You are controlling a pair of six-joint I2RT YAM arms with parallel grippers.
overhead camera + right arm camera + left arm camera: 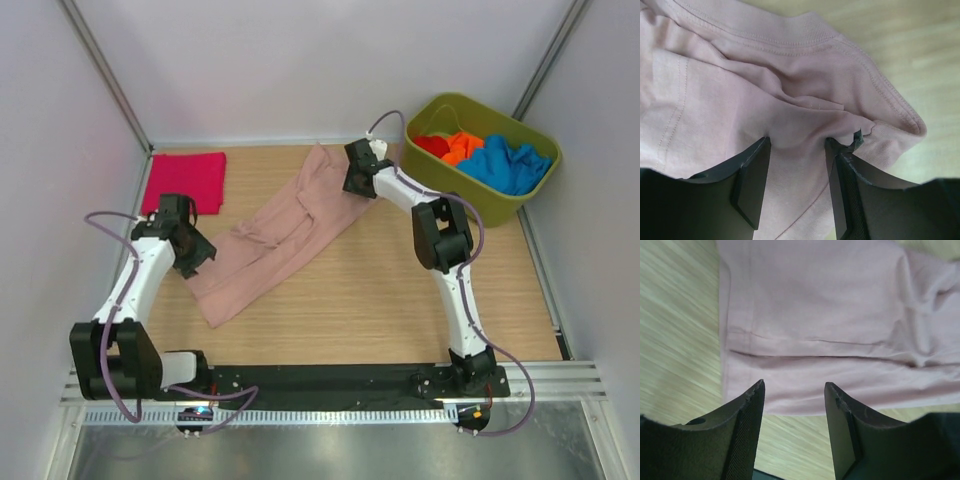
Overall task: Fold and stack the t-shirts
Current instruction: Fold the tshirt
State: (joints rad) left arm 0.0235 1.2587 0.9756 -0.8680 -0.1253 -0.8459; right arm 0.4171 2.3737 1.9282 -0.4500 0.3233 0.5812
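A dusty-pink t-shirt (285, 235) lies as a long narrow strip running diagonally across the wooden table. My left gripper (200, 255) is at its lower-left end. In the left wrist view this gripper (794, 385) is open with bare wood between the jaws, and the shirt's hem (830, 315) lies just beyond the tips. My right gripper (355, 180) is at the collar end. It is open (797, 140), its tips pressed down into the pink cloth (740, 85), which bulges between them. A folded magenta t-shirt (185, 180) lies flat at the back left.
An olive-green tub (470, 185) stands at the back right. It holds crumpled red (432, 145), orange (462, 147) and blue (505, 165) t-shirts. White walls close in the table on the left, back and right.
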